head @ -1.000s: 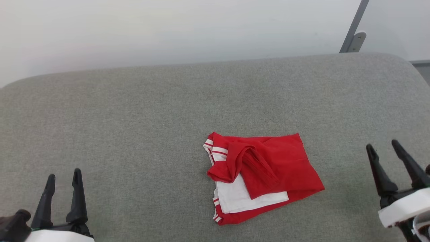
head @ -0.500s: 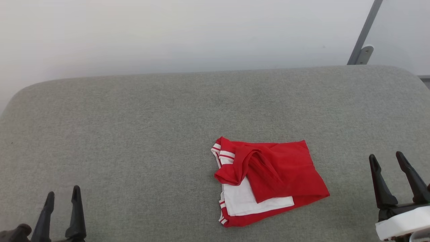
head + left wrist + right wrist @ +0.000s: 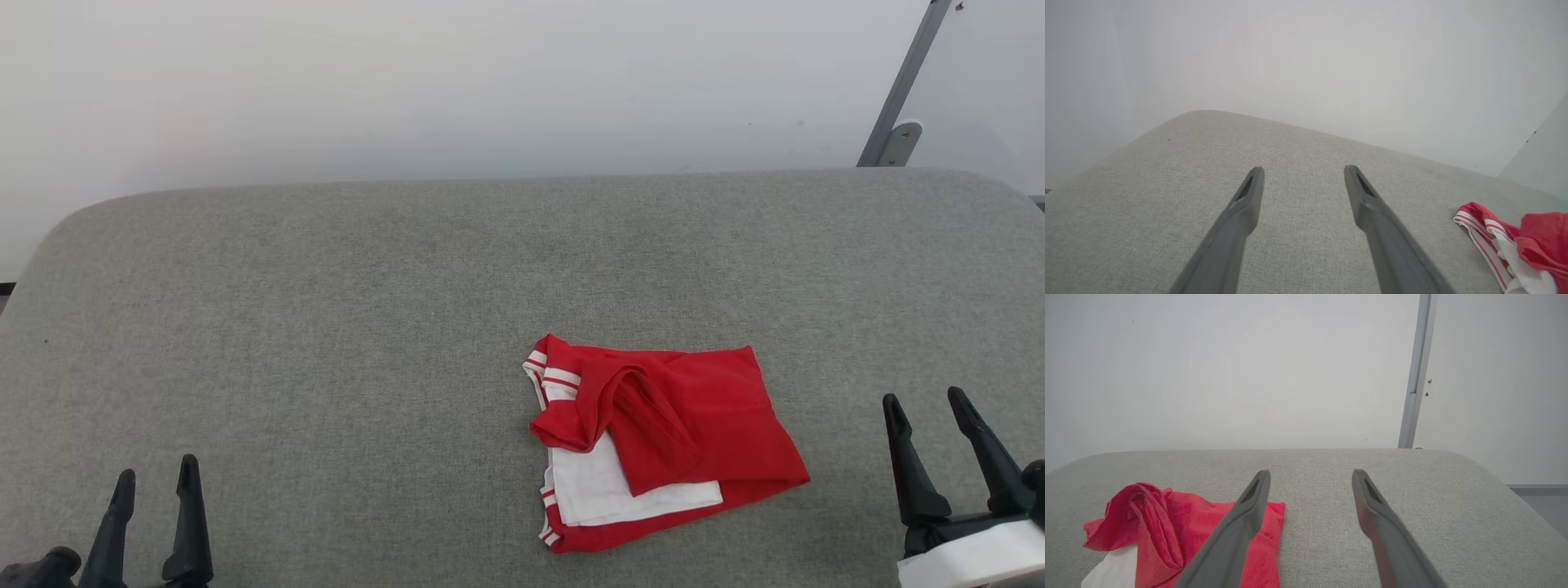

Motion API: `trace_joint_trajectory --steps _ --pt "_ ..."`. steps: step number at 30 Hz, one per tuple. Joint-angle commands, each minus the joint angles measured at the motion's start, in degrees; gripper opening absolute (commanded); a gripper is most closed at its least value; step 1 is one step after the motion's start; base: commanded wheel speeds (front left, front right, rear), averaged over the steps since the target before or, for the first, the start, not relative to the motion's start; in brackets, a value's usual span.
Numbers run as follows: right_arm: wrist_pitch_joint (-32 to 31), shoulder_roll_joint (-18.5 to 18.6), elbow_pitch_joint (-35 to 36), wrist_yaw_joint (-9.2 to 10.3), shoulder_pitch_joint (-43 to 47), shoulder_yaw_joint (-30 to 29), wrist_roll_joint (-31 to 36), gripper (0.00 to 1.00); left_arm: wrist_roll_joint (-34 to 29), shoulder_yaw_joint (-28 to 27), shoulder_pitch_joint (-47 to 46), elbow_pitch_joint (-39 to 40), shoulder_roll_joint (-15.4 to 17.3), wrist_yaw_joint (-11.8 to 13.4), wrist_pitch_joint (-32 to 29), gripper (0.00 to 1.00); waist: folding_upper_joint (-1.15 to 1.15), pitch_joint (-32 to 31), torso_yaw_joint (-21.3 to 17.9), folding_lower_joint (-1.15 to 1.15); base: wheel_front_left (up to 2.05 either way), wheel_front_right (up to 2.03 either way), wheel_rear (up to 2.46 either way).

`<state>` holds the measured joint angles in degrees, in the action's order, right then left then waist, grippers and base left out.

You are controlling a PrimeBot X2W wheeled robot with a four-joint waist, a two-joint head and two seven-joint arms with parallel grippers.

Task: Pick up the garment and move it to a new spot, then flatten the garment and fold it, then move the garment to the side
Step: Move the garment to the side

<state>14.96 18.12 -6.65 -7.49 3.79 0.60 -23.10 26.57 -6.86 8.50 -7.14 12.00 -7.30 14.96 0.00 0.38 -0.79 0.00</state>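
Garment (image 3: 678, 441): red jersey, folded, lying on grey upholstered surface (image 3: 326, 327), 5 o'clock of centre. Bare fabric from 9 to 12 o'clock. Grey post (image 3: 898, 139) at 1 o'clock behind rounded far edge. Left gripper (image 3: 157, 467) at 8 o'clock, right gripper (image 3: 922, 397) at 3 o'clock; fingers wide, holding nothing.

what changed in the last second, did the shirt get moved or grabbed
Mostly the head camera shifted, so the whole picture slid. The left gripper and right gripper sit lower in the head view, apparently drawn back toward the robot. Nothing was grasped or released. The garment lies in the same folded shape on the grey pad; both grippers stay open and empty.
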Motion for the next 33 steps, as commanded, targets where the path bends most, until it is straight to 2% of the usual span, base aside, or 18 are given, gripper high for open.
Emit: trace_joint_trajectory --steps 1,22,26,33 --pt "0.3 -0.2 0.0 0.0 0.2 0.0 0.0 1.0 -0.8 0.1 0.2 0.3 0.0 -0.2 0.3 1.0 0.0 0.0 0.0 0.0 0.0 0.0 0.0" --pt "0.3 -0.4 -1.5 0.0 0.0 0.6 0.3 1.0 -3.3 4.0 -1.5 1.1 2.1 -0.2 0.3 1.0 0.0 0.6 0.8 0.0 0.0 0.0 0.0" --pt "0.3 1.2 -3.1 0.0 -1.3 2.6 -0.9 1.0 -4.1 5.7 -2.6 1.5 2.9 -0.2 0.3 1.0 0.0 1.4 1.6 0.0 0.0 0.0 0.0" --pt "-0.5 7.1 -9.0 0.0 -6.5 10.7 -7.4 1.0 -4.3 8.2 -4.7 2.1 3.6 -0.2 0.3 1.0 0.0 3.4 3.7 0.0 0.0 0.0 0.0"
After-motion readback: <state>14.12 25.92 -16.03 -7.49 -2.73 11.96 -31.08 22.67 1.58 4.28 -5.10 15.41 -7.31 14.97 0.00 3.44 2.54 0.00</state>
